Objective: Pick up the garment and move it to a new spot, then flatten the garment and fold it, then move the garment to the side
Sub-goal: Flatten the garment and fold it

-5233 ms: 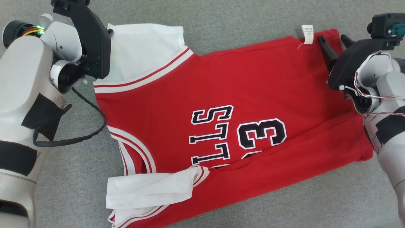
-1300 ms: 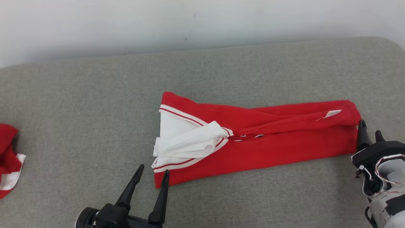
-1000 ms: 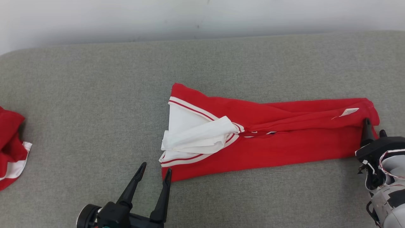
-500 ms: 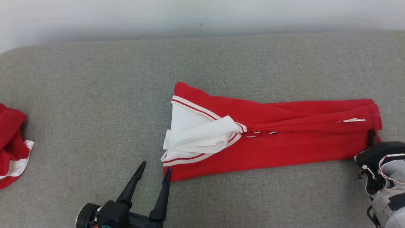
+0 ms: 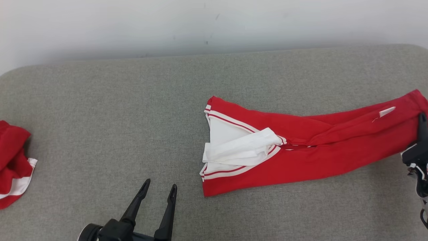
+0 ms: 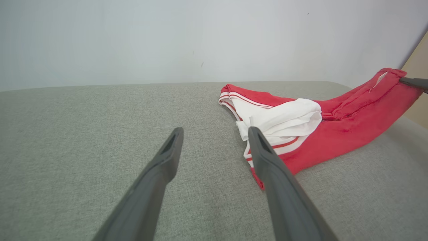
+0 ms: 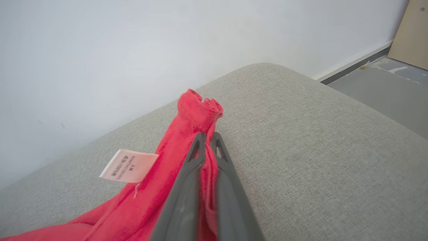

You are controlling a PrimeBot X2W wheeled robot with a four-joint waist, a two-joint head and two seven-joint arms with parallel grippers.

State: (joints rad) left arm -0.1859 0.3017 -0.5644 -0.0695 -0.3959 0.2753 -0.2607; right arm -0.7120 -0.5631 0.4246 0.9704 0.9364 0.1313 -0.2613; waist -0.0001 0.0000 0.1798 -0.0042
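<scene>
**Desk:** Where is the garment [image 5: 301,157]?

**Stringer:** On the grey cushion [image 5: 100,110], folded into a long red strip. In the head view it runs from centre out to 3 o'clock, and its white sleeves [image 5: 240,149] bunch at the centre end.

**Desk:** And the claws?

**Stringer:** The right gripper [image 7: 208,136] is pinched tight on the hem [image 7: 200,103], which is raised off the cushion near the tag [image 7: 128,165]. The left gripper [image 5: 160,183] hangs at 7 o'clock near the sleeves, fingers apart and empty.

**Desk:** Which step?

**Stringer:** Folding, by the look of it. The next move likely calls for carrying the hem toward 9 o'clock over the sleeves without letting the layers slip.
</scene>
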